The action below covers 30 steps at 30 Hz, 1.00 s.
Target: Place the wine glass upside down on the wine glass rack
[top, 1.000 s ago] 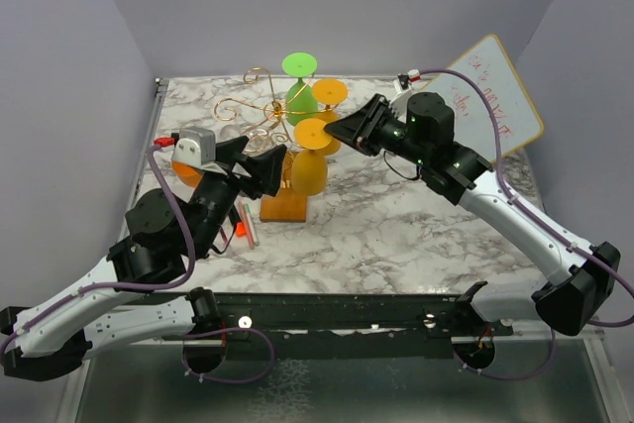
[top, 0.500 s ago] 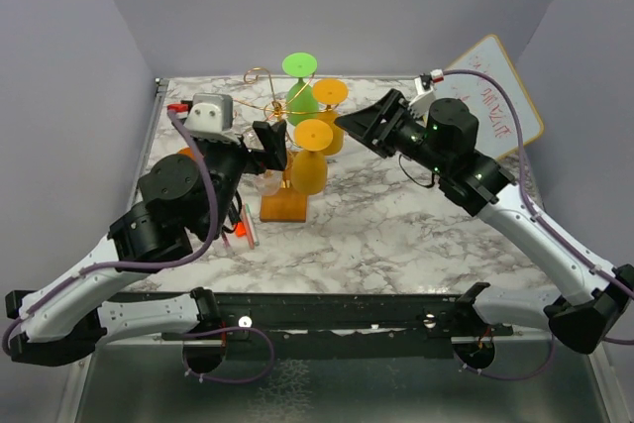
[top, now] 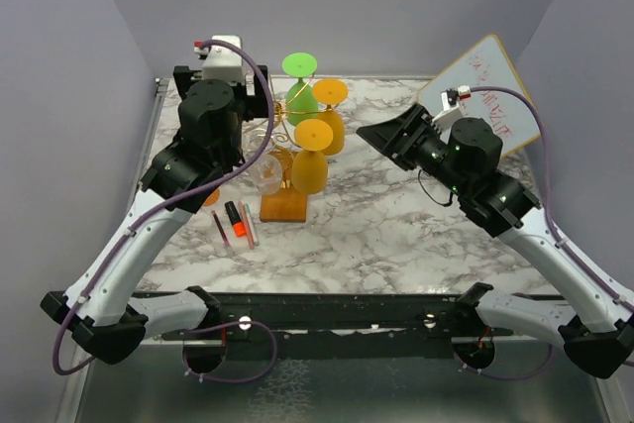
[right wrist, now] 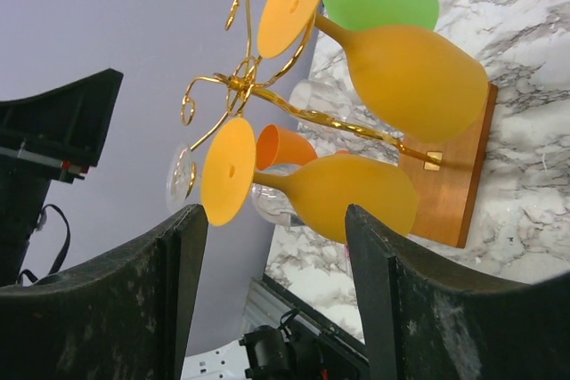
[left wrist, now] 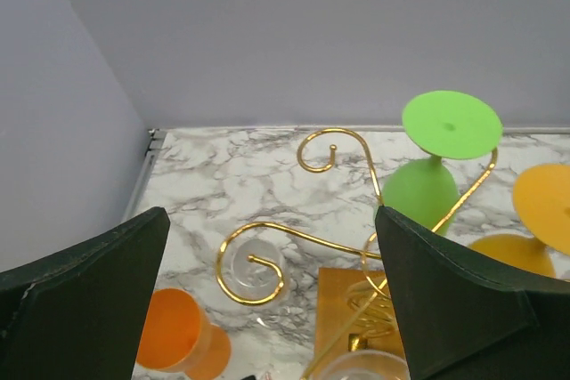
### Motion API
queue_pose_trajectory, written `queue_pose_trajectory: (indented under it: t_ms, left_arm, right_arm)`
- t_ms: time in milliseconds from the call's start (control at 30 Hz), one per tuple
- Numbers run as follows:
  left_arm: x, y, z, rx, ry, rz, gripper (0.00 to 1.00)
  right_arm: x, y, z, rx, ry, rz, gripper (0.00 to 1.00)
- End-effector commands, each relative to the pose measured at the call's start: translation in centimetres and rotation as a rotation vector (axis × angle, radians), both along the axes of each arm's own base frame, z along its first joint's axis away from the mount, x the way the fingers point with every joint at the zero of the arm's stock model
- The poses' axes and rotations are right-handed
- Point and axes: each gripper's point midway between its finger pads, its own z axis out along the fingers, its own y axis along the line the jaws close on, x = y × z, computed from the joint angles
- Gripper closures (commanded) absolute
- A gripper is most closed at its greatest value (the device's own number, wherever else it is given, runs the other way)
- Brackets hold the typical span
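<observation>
Three opaque glasses are hanging bowl-down on the gold wire wine glass rack with curled arms and an orange-brown wooden base point(top: 284, 207). The rack is standing left of centre on the grey-veined white marble tabletop point(top: 396, 235). The opaque orange wine glass point(top: 310, 167) is hanging on the near side of the rack, its round foot facing up and its bowl just above the wooden base. A second orange glass point(top: 330, 126) is hanging just behind it, and a lime-green glass point(top: 300, 96) is hanging at the back.

The left hand point(left wrist: 272, 220) is hovering above the left side of the rack, its fingers spread wide apart and gripping nothing. The right hand point(right wrist: 267, 215) is hanging to the right of the rack, clear of the glasses, its fingers also parted and empty.

A clear glass point(top: 265, 173) is showing just left of the wooden base, hanging bowl-down from the rack. A small orange cup point(left wrist: 174, 340) is sitting on the tabletop to the left of the rack. Several coloured markers point(top: 236, 225) are lying near the base's front left corner. A white board with red writing point(top: 485, 91) is leaning at the far right.
</observation>
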Motion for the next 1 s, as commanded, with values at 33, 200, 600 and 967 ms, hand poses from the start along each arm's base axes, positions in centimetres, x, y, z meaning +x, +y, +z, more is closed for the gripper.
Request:
queue_pose_trajectory:
  t_ms: [33,200,600,967]
  left_arm:
    - [1.6,4.2,1.4,-0.006,0.002,0.064,0.01]
    - [4.7,11.2,-2.2,-0.084,0.108,0.21,0.01]
    - [2.7,22.8,-14.8,-0.366,0.32,0.473,0.24]
    - [0.3,19.6,-21.5,-0.493,0.451,0.338,0.22]
  right_arm:
    - [-0.4,-1.9,-0.9,-0.038,0.006,-0.064,0.31]
    - [-0.7,-2.1,-1.6,-0.046,0.028,-0.065,0.31]
    - [-0.8,-3.1,-3.2,-0.08,0.062,-0.104,0.32]
    - [-1.2,-2.7,-4.8,-0.086,0.113,-0.08,0.32]
